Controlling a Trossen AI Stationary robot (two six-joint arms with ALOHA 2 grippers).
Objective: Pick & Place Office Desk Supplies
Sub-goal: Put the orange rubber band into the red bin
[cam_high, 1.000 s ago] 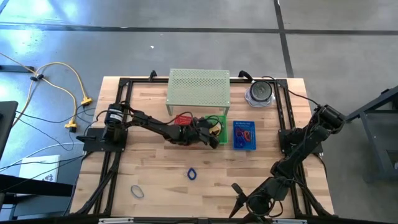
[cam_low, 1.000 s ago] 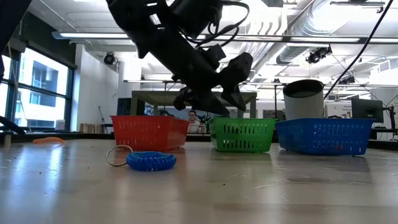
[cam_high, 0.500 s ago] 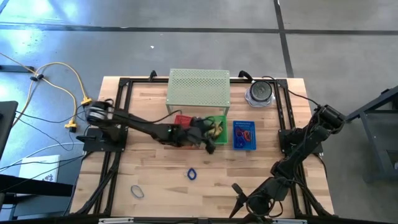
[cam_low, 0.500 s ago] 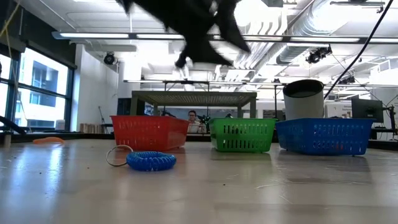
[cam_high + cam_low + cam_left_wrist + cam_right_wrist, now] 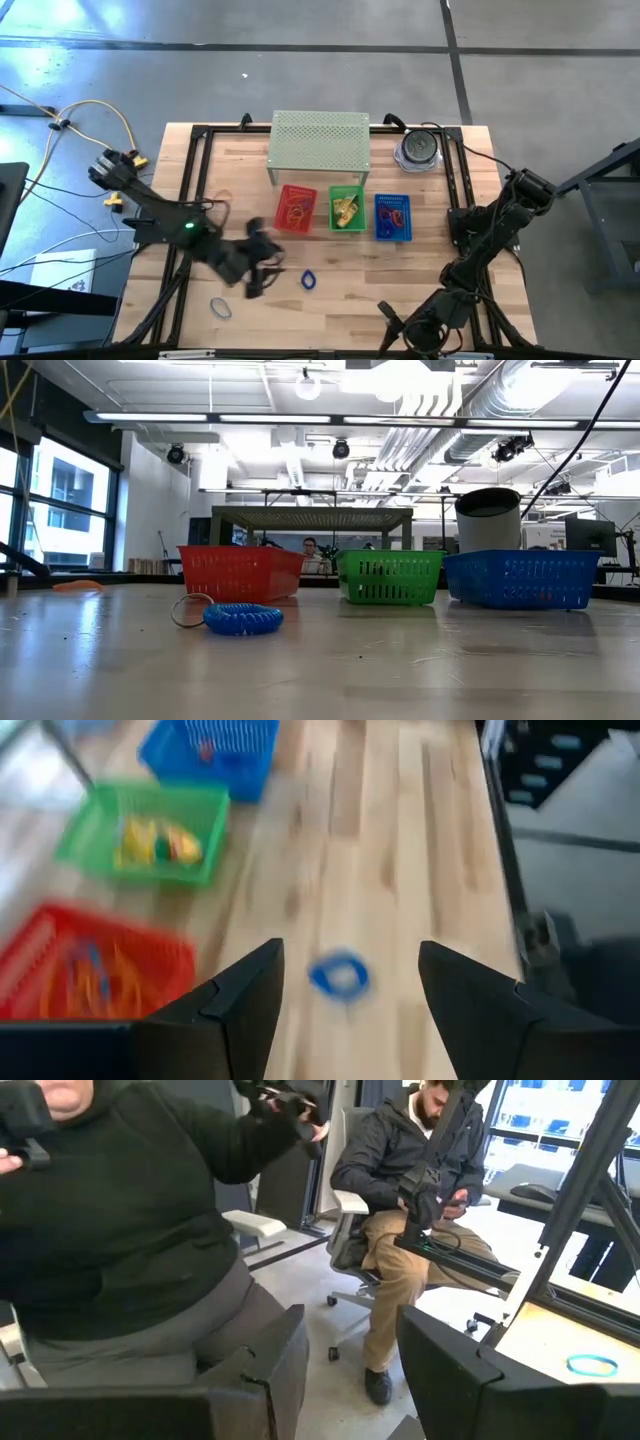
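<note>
Left gripper (image 5: 262, 278): fingers spread, empty, above the wooden table (image 5: 340, 290). Just beyond it: 1 blue coiled band (image 5: 309, 280); a second loop (image 5: 220, 308) lies near the front edge, bare boards all round both. Farther: 3 baskets in a row, red basket (image 5: 295, 208) with bands, green basket (image 5: 347, 209) with yellow boxes (image 5: 346, 210), blue basket (image 5: 392, 217) with bands. Behind: 1 perforated shelf (image 5: 320, 142). Right gripper (image 5: 392, 322): fingers parted, empty, off the front edge, facing 2 seated people in the room.
</note>
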